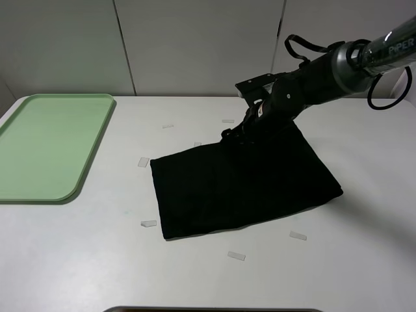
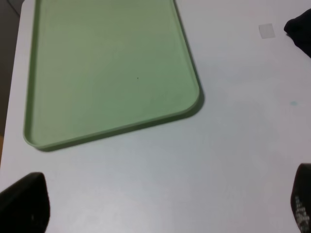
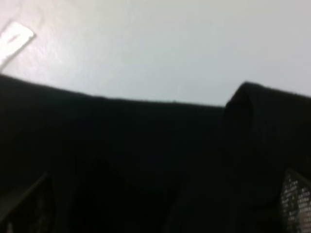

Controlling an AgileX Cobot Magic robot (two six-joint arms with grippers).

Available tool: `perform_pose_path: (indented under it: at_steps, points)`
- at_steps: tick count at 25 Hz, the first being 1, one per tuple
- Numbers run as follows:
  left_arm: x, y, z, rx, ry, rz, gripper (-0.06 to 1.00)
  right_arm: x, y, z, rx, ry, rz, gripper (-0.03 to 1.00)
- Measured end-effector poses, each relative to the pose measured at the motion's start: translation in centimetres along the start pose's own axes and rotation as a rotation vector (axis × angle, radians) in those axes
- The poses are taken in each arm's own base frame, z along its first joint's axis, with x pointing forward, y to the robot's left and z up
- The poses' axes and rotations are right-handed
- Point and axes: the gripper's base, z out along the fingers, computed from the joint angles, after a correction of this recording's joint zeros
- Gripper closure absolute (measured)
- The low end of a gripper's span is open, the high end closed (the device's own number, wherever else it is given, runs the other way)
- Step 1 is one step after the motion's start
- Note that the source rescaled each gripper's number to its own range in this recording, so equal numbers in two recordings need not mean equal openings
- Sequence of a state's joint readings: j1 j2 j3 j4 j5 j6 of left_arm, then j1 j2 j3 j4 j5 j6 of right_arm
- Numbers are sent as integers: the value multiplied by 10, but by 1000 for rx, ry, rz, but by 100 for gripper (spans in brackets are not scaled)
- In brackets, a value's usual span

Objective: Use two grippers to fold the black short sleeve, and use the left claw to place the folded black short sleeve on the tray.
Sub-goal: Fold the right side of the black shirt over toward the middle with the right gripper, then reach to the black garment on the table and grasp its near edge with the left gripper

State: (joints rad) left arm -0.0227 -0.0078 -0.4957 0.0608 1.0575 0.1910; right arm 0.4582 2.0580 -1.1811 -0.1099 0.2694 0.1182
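The black short sleeve (image 1: 240, 185) lies folded into a rough rectangle in the middle of the white table. My right gripper (image 1: 244, 132) reaches in from the upper right and is above the shirt's far edge. In the right wrist view its fingertips (image 3: 295, 199) stand wide apart, open, over the black cloth (image 3: 146, 155) with a raised fold (image 3: 252, 104). The pale green tray (image 1: 45, 146) sits empty at the far left. The left claw (image 2: 163, 208) is open above bare table, near the tray's corner (image 2: 192, 102); a shirt corner (image 2: 300, 29) shows at the frame's edge. The left arm is out of the high view.
Small white paper scraps lie around the shirt: by its left corner (image 1: 143, 162), at its front left (image 1: 149, 223), in front (image 1: 236, 255) and front right (image 1: 298, 235). Grey wall panels stand behind the table.
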Motion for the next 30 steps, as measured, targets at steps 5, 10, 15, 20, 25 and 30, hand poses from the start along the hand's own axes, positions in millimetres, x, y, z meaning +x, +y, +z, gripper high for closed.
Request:
perform_pose_path:
  at_steps: [5, 10, 15, 20, 25, 30]
  points:
    - [0, 0, 0, 0, 0, 0, -6, -18, -6, -45, 10, -64, 16, -3]
    - [0, 0, 0, 0, 0, 0, -6, -37, -12, -125, 28, -200, -15, -3]
    - [0, 0, 0, 0, 0, 0, -6, -29, -14, -196, 52, -286, -108, -3]
    - [0, 0, 0, 0, 0, 0, -6, 11, -15, -260, 69, -397, -148, -3]
    - [0, 0, 0, 0, -1, 0, -6, 64, -17, -323, 94, -537, -157, -3]
    - [0, 0, 0, 0, -2, 0, -6, 124, -19, -379, 120, -661, -140, -3]
